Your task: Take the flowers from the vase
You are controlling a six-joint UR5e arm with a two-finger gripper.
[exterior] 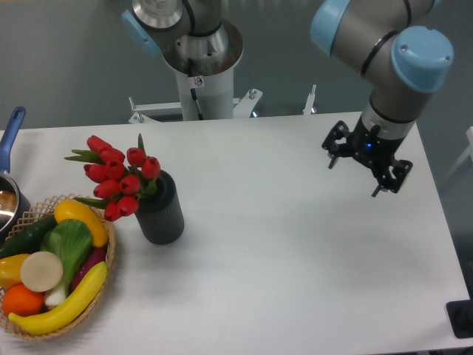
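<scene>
1. The dark grey-black ribbed cylindrical vase (160, 209) is standing upright on the left part of the white tabletop (295, 259), just beside the rim of a woven wicker basket (111, 255) at the left edge.
2. The bunch of small red tulip buds with green leaves and stems (114, 177) is sitting in the vase, leaning out over its left side so the buds hang above the tabletop and the upper edge of the basket.
3. The black two-finger end effector (359, 167) on the grey-and-light-blue robot arm (384, 52) is way over on the right side, well apart from the vase and the flowers. Fingers spread wide, nothing between them, and it looks to be up off the tabletop, though I can't tell how high.
4. The basket is packed with colourful toy produce: a long yellow banana (63, 307) along the front, an orange (22, 299), a round cream-coloured slice (41, 271), a green leafy piece (70, 244), a yellow pepper-ish thing (81, 218) and a dark green cucumber (26, 237).
5. At the far left edge there's a metal saucepan with a blue handle (11, 133), only partly in shot.
6. The arm's white pedestal base (203, 89) is behind the far edge of the tabletop.
</scene>
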